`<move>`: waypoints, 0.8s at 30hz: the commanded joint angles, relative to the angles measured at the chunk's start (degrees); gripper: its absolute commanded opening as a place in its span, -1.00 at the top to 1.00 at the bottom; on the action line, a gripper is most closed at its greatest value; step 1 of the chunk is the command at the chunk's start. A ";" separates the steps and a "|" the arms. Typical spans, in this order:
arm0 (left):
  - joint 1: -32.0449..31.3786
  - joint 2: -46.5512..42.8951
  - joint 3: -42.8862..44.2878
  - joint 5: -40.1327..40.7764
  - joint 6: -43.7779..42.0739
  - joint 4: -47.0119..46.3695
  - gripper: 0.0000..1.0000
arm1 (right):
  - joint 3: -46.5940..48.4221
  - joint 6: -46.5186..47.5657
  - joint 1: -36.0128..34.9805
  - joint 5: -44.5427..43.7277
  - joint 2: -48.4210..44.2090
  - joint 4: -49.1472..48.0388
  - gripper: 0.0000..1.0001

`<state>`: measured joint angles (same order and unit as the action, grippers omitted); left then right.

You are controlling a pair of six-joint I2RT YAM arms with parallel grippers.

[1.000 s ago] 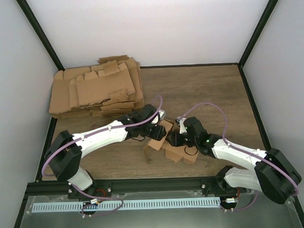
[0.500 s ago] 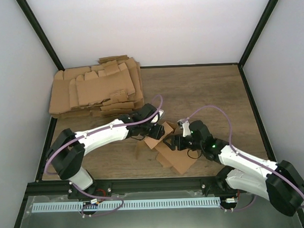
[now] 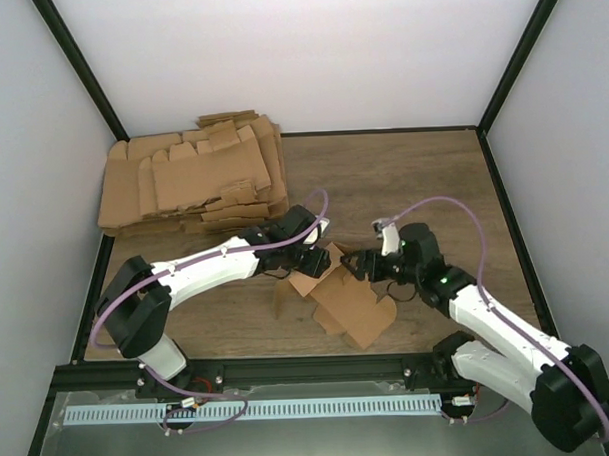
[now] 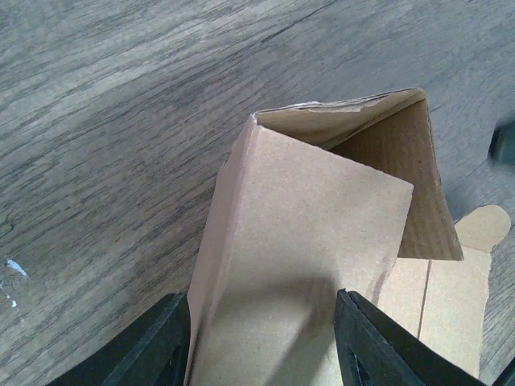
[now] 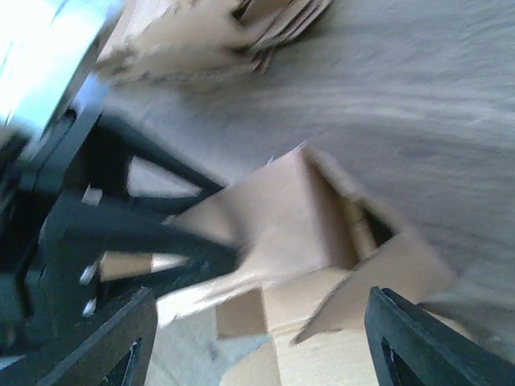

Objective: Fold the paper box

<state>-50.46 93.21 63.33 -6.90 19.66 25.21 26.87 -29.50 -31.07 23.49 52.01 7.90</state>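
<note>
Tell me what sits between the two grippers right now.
The folded-up end of the brown cardboard paper box, clamped by the left gripper; the right gripper stands open just beside it. The top external view shows this.

Robot test cell, seen from my remote station: white panels point(image 3: 309, 58) on black posts point(image 3: 81, 66) box in a wood-grain table point(image 3: 413, 184). My left arm point(image 3: 201, 272) and right arm point(image 3: 498, 316) are bolted to a metal rail point(image 3: 319, 369) at the near edge. Cardboard blanks point(image 3: 193, 182) are piled far left.
</note>
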 commanded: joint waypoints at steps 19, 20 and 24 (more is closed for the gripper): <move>0.06 0.04 1.42 -1.94 -1.29 -0.05 -0.04 | 2.00 6.11 20.57 20.46 25.41 -18.45 0.21; 0.09 0.10 1.44 -2.02 -1.29 -0.07 -0.04 | 1.32 6.03 20.57 21.47 25.80 -19.27 0.24; 0.04 0.22 1.36 -2.66 -1.38 -0.37 -0.04 | -1.96 7.00 20.15 24.53 25.18 -22.25 0.31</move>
<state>-50.43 93.21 63.37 -8.23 19.18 25.23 27.03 -24.23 -10.96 42.17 77.76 -9.45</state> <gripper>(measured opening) 0.519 0.351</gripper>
